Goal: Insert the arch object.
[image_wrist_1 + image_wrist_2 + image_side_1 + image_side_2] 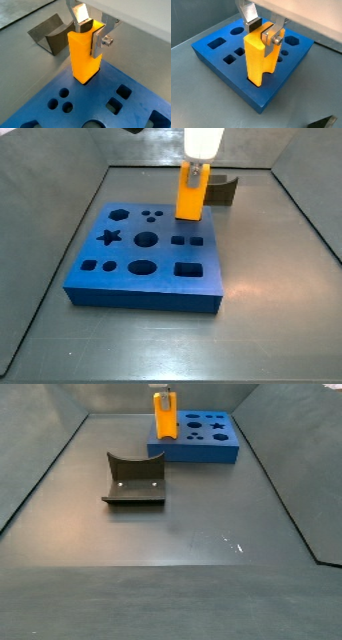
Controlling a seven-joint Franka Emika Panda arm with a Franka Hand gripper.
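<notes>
From where I stand, the pincer [90, 30] is clamped on the top of the arch object [85, 55], a bright orange block held upright, its silver fingers [271, 40] pressing the block from two sides. The block hangs over the blue board [258, 97], a thick slab with many shaped holes cut into its top. In a wrist view the block's lower end, with its arch-like notch [264, 80], sits at the board's edge; whether it touches the top or has entered a hole I cannot tell.

In a side view the orange block [191, 194] stands over the far edge of the blue board [134, 293], right under the white body of the arm. Just behind it stands the fixture [225, 188], a dark bracket on the grey surface [267, 338].

In a side view the fixture [134, 481] lies nearer the camera, apart from the board [214, 452], with the block [166, 416] at the board's near corner.
</notes>
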